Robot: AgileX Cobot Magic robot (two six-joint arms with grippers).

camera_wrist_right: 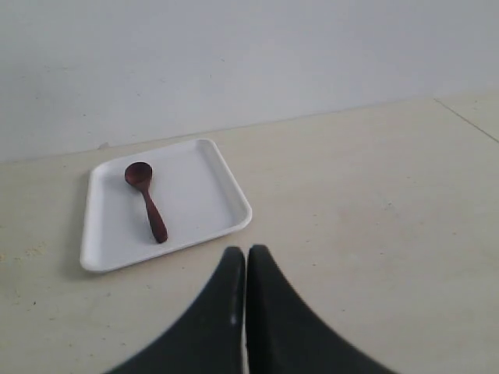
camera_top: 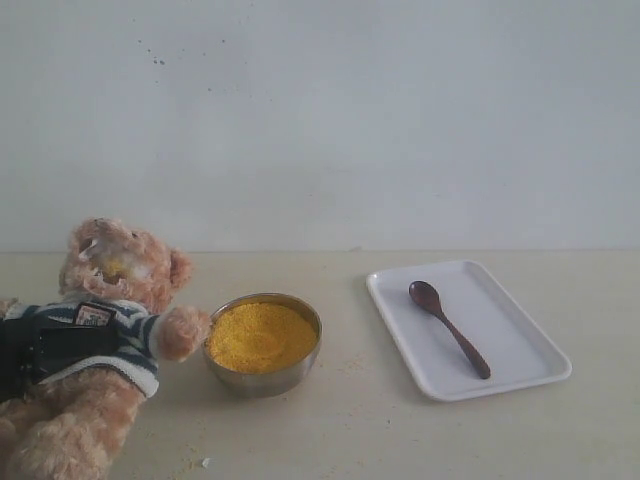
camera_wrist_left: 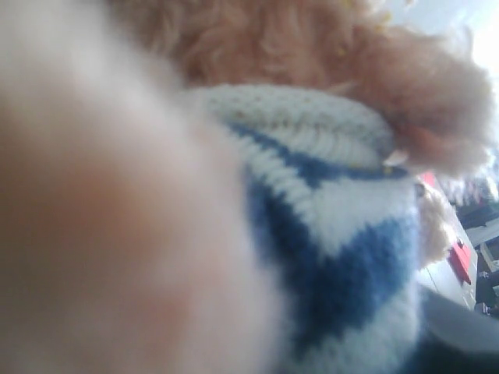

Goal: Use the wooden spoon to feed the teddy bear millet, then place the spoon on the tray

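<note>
wooden spoon [camera_top: 448, 327]: on the tray [camera_top: 530, 375], so feeding looks done
right gripper [camera_wrist_right: 245, 261]: mine, fingers together, empty, back from the tray
left gripper [camera_top: 40, 350]: props the teddy bear [camera_top: 120, 270]; clamp I cannot tell

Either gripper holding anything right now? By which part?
Right gripper is shut and empty; the wooden spoon lies on the tray. Left gripper appears clamped on the teddy bear at its torso.
</note>
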